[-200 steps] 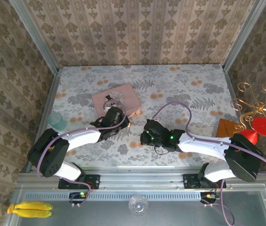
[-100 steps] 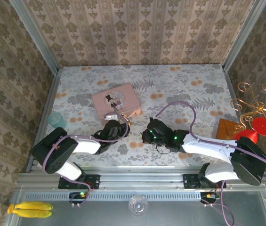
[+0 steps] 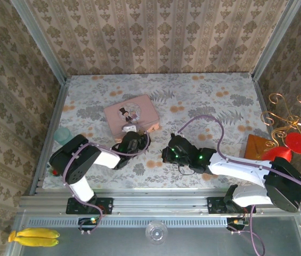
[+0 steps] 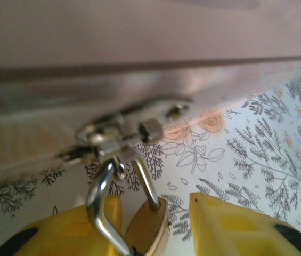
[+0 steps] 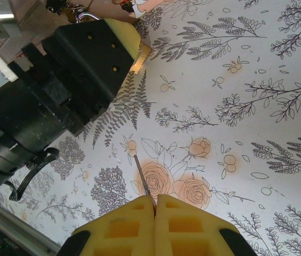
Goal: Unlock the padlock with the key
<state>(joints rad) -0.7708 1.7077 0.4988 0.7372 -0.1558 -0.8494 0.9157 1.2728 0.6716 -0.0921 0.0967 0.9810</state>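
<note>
We see the floral-covered table (image 3: 219,101) with both arms reaching in toward its middle; the pink tin (image 3: 130,112) lies left of centre, and the left arm's wrist is drawn up just at its near edge; the right arm stretches in from the right, its wrist near the left one but apart from it; in the left wrist view the tin's side wall fills the upper part, and a small silvery hasp (image 4: 121,140) sits on that wall; the left gripper (image 4: 153,205) has its yellow pads spread, one on each side of the padlock (image 4: 149,229), with a clear gap of cloth between the brass body and the right-hand pad, so it is not clamping anything; the padlock's thin shackle (image 4: 99,200) is hooked through the hasp; the right gripper (image 5: 154,201) is pinched tight on the key (image 5: 141,177), whose thin dark blade sticks out beyond the fingertips above the cloth, well short of the padlock.
</note>
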